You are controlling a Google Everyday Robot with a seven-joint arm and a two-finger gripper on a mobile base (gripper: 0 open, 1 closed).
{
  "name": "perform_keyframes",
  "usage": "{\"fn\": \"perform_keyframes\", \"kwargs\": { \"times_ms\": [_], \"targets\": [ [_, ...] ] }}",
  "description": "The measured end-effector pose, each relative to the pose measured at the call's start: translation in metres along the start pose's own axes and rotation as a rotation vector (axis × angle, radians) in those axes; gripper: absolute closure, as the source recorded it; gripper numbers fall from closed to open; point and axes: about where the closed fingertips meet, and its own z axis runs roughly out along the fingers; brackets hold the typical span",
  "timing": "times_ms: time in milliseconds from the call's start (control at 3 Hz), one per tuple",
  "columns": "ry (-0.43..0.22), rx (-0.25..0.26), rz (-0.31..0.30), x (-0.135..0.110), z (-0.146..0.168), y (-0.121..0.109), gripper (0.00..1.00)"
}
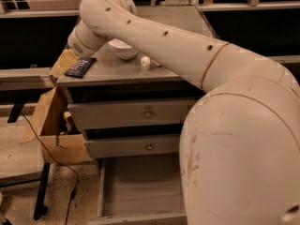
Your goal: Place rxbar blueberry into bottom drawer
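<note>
The rxbar blueberry [80, 67], a small flat dark navy bar, lies on the left end of the grey cabinet top [117, 74]. My gripper [63, 63], tan at its tip, is at the cabinet's left edge, right beside the bar's left side. My big white arm reaches across the view from the lower right to it. The bottom drawer [108, 191] is pulled open below; its grey tray shows nothing inside, and my arm hides its right part.
A white bowl [123, 49] and a small white bottle [146, 62] lying down sit on the cabinet top behind my arm. Two knobbed drawers [140, 114] above are shut. A cardboard box [50, 125] and a black cable [56, 158] are left of the cabinet.
</note>
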Motion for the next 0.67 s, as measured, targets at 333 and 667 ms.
{"fn": "perform_keyframes", "kwargs": {
  "times_ms": [333,667],
  "targets": [
    [0.006,-0.007,0.028,0.0133,0.0033,-0.0040,0.00],
    [0.009,-0.003,0.047,0.0230,0.0095,-0.0112,0.00]
  ]
}}
